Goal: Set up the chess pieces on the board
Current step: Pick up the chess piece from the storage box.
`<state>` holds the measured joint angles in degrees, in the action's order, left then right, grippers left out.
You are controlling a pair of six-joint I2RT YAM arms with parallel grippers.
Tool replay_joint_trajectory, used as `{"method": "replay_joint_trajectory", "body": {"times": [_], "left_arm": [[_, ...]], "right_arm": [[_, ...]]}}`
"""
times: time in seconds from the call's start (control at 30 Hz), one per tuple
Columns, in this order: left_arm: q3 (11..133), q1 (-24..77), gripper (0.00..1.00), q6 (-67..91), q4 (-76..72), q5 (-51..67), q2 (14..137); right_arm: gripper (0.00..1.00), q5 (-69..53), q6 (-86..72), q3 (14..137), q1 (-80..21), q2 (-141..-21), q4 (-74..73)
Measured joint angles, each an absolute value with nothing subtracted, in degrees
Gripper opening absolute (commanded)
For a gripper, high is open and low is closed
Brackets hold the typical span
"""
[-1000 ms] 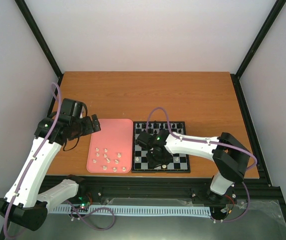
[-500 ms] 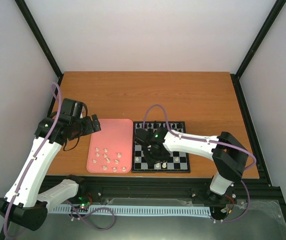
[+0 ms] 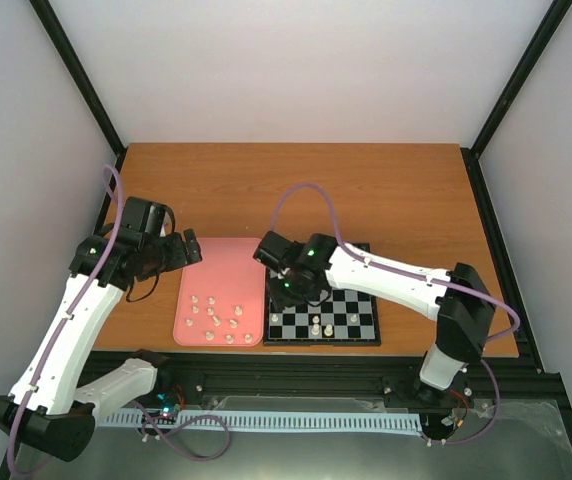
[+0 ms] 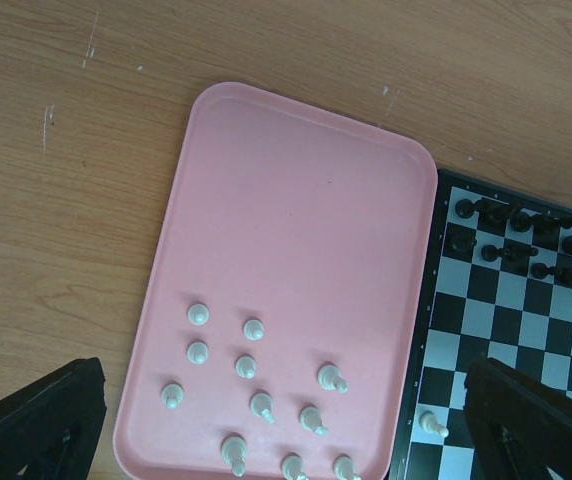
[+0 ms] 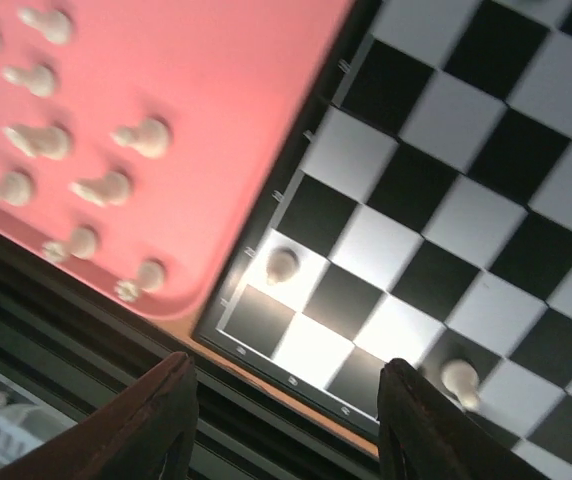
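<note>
The board (image 3: 351,300) lies right of the pink tray (image 3: 221,265). Several cream-white pieces (image 3: 216,318) stand on the tray's near half, also seen in the left wrist view (image 4: 256,370). A few white pieces (image 3: 321,327) stand near the board's front edge, and one white pawn (image 5: 282,264) stands near its front-left corner. Black pieces (image 4: 526,230) fill the far rows. My right gripper (image 3: 288,290) hovers open and empty over the board's left side; it also shows in the right wrist view (image 5: 286,430). My left gripper (image 3: 191,250) hangs open and empty above the tray's far-left corner.
The wooden table (image 3: 296,185) extends behind the tray and board. A black frame rail (image 3: 366,375) runs along the near edge. The tray's right edge touches the board's left border (image 4: 428,300).
My right gripper has moved from the board's front rows back and left, uncovering white pieces at the front edge. The left arm has not moved.
</note>
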<state>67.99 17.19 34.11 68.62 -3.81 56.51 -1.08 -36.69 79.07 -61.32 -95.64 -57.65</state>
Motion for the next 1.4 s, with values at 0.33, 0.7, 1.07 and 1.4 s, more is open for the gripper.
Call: {"method": "replay_joint_trajectory", "body": {"times": [0.33, 0.7, 1.07, 1.4], "left_arm": [[70.7, 17.2, 1.00, 34.1, 70.4, -4.6, 55.4], [72.4, 17.2, 1.00, 34.0, 72.5, -6.4, 53.7], [72.5, 17.2, 1.00, 34.0, 73.4, -6.4, 53.7], [72.5, 17.2, 1.00, 34.0, 73.4, -6.4, 53.5]], "right_arm": [[0.48, -4.4, -34.9, 90.5, -62.4, -108.0, -54.2], [0.47, -8.8, -33.6, 99.9, -62.9, -120.0, -51.9], [0.43, -9.5, -33.5, 104.7, -63.6, -126.3, -53.4], [0.37, -8.5, -33.6, 106.7, -63.6, -128.9, -55.0]]}}
